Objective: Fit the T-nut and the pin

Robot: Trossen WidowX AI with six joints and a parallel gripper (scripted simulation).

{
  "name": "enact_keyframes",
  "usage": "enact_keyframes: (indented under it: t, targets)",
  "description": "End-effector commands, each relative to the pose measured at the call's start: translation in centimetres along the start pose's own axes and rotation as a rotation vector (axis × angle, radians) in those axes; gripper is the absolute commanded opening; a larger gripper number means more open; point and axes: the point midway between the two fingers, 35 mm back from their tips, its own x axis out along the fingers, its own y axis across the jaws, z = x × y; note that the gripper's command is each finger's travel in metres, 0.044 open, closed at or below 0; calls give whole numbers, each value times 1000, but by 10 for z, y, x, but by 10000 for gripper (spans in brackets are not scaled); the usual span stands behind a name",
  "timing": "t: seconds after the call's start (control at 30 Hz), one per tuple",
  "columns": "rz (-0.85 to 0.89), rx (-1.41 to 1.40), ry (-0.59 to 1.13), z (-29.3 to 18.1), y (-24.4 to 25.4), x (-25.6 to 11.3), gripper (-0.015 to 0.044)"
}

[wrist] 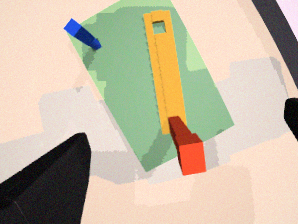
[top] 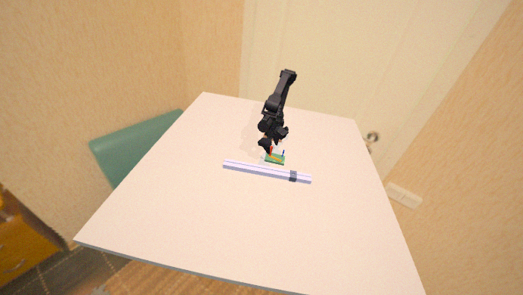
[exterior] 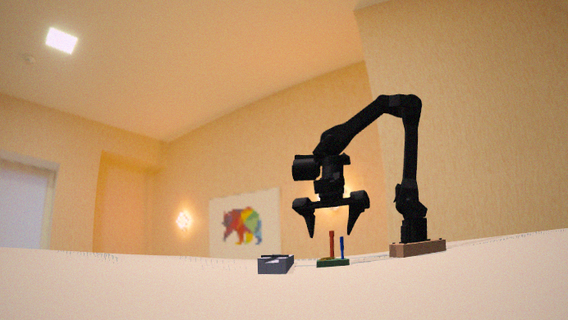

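The brass T-nut [top: 276, 158] [exterior: 326, 258] [wrist: 170, 75] lies flat on the green tray [top: 279, 156] [exterior: 332, 263] [wrist: 120, 100]. Its orange-red handle [top: 270, 150] [exterior: 332, 245] [wrist: 192, 159] stands up at one end. The blue pin [top: 283, 153] [exterior: 341, 248] [wrist: 82, 32] stands upright near another edge of the tray. My gripper [top: 273, 147] [exterior: 330, 235] [wrist: 189, 125] is open and empty, pointing down, with its fingertips near the height of the handle's top, one on either side. The aluminum rail [top: 261, 169] [exterior: 272, 267] lies beside the tray. The dark bracket [top: 293, 175] sits across it near one end.
In the wrist view, the rail's dark side [wrist: 278, 35] runs along the upper right corner. The arm's brown base block [exterior: 418, 249] stands on the table [top: 242, 219] [exterior: 369, 287], on the other side of the tray from the rail.
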Motion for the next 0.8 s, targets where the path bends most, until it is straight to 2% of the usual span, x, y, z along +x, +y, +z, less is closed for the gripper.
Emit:
enact_keyframes:
  t: [0.0,0.43,0.77]
  targets:
    - [5,5,5,-3,1,8,440]
    - [5,5,5,-8,3,25,440]
    - [5,5,5,-8,3,25,177]
